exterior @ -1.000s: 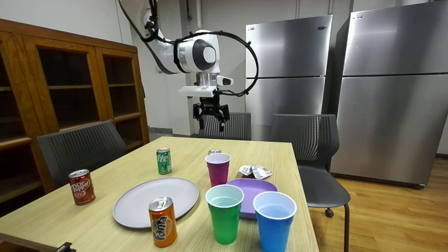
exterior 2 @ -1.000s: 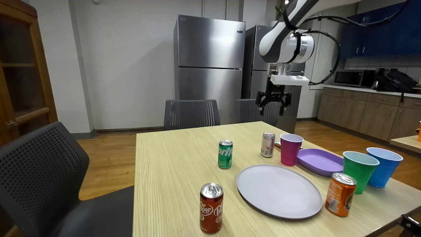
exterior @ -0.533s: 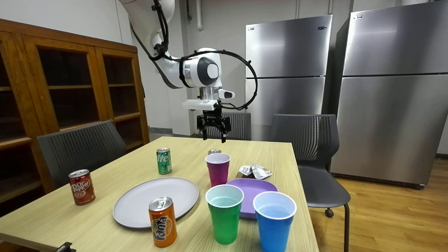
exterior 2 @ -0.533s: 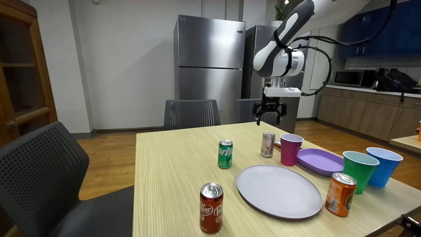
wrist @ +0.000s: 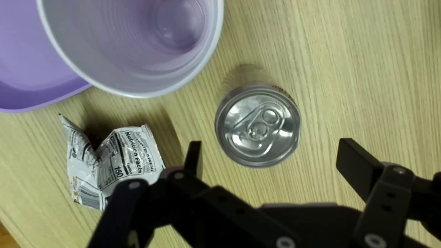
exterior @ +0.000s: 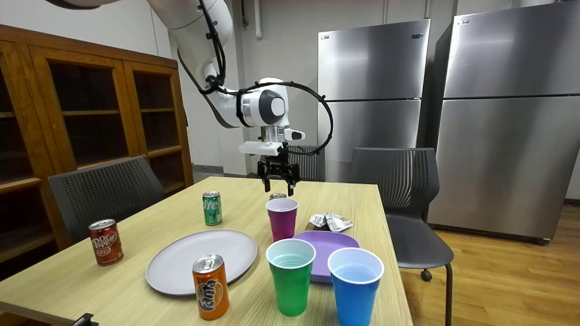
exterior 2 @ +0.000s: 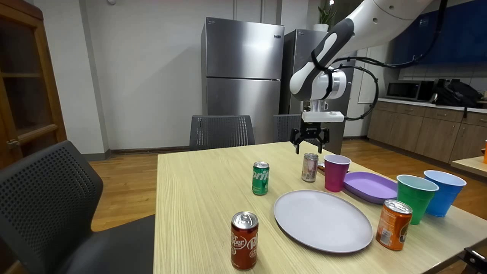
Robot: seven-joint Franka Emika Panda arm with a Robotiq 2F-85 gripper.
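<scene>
My gripper (exterior: 278,189) stands open above the far part of the table, with nothing between its fingers. Just beneath it is a small silver can (exterior 2: 309,167), upright; in an exterior view most of it is hidden behind the magenta cup (exterior: 282,222). In the wrist view the can's lid (wrist: 258,127) shows ahead of the gap between the fingers (wrist: 193,158), apart from both. That cup's pale rim (wrist: 137,93) fills the upper left there. A crumpled foil wrapper (wrist: 129,158) lies left of the can, partly covered by the left finger.
A purple plate (exterior 2: 369,186) sits by the magenta cup. Around a grey plate (exterior 2: 323,220) stand a green Sprite can (exterior 2: 260,179), a Dr Pepper can (exterior 2: 244,241) and a Fanta can (exterior 2: 394,225). Green (exterior: 291,280) and blue (exterior: 355,285) cups are near the table's edge.
The gripper has come down steadily from higher up toward the silver can, its jaws staying open. Objects on the table have not moved.
</scene>
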